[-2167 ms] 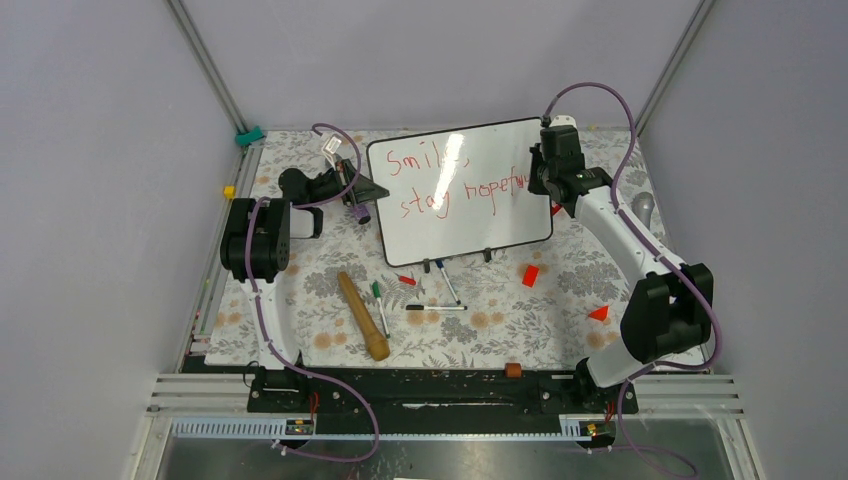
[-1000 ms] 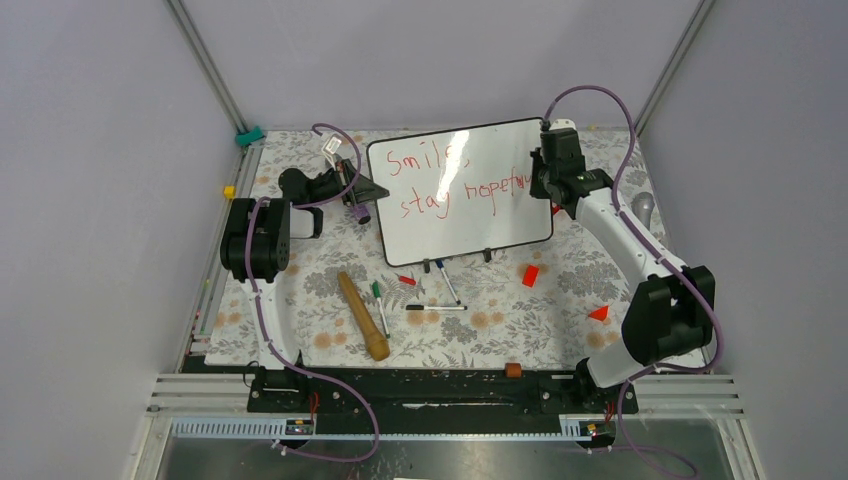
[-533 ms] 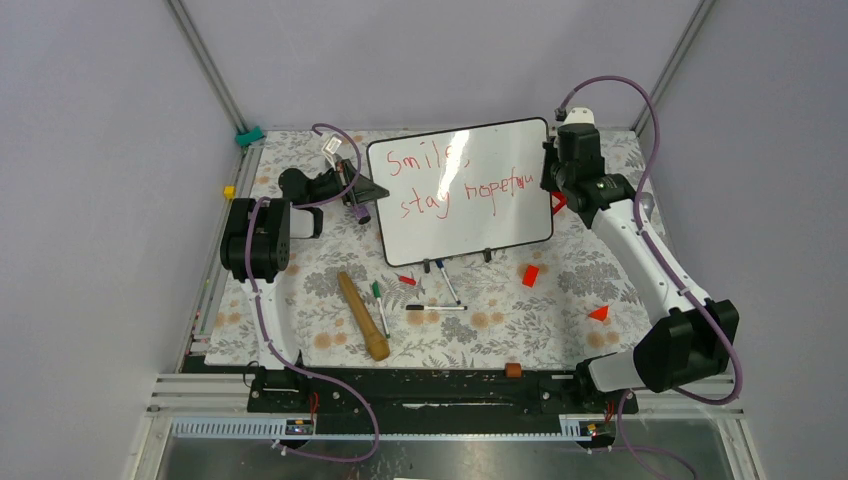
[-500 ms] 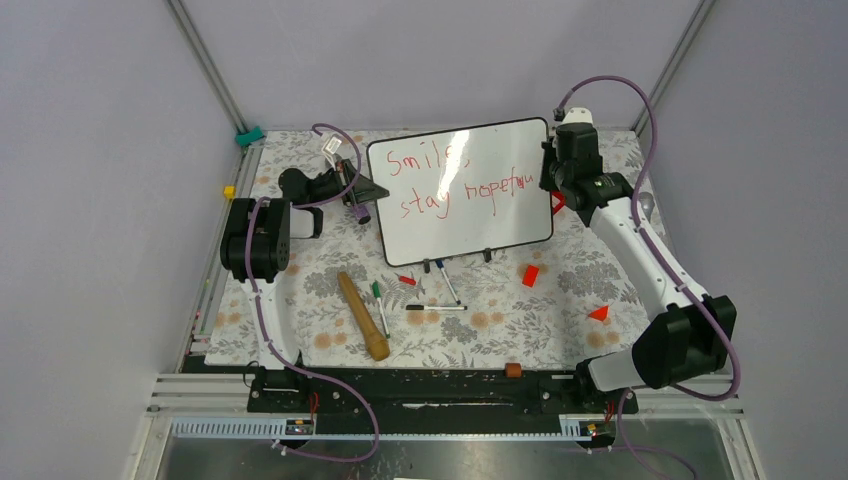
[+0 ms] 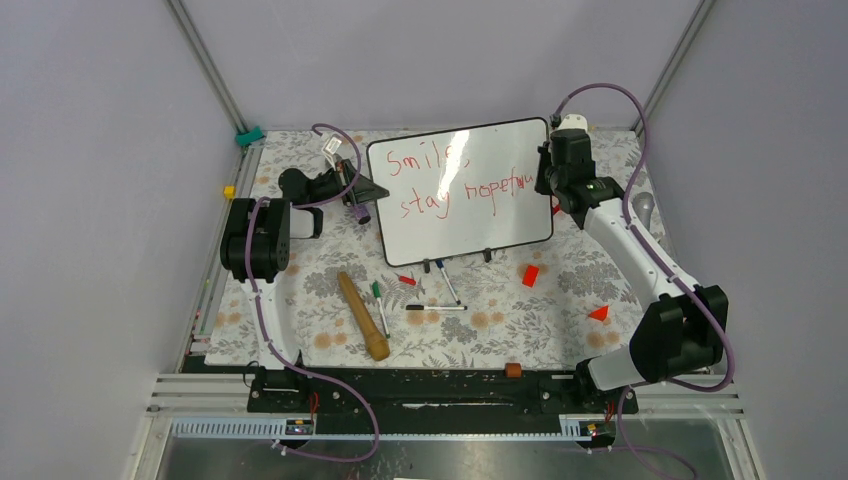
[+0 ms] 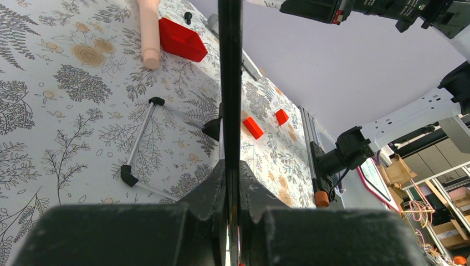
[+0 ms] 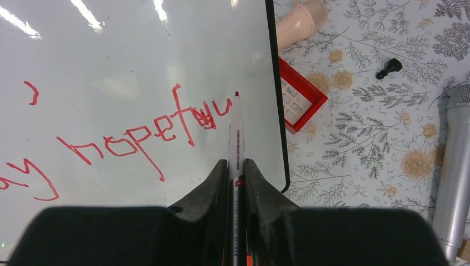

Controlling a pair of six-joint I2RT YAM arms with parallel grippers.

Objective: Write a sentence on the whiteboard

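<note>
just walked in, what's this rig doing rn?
Two-arm whiteboard writing. The left pincer is shut on the left edge of the whiteboard, apparently steadying it. The right pincer is shut on a red marker, with the tip at the end of the second line, close to the board's right edge. The sentence reads "Smile" over roughly "stay hopeful", and its last letters are cramped. Whether the tip is touching the board can't be told.

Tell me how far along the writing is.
Done: the sentence in red, "Smile" above "stay hopeful", is on the whiteboard, its last letters muddled by the right frame. In hand: the right gripper holds a red-tipped marker, tip beside those letters; the left gripper clamps the board's edge. Left: perhaps the final letter.
</note>
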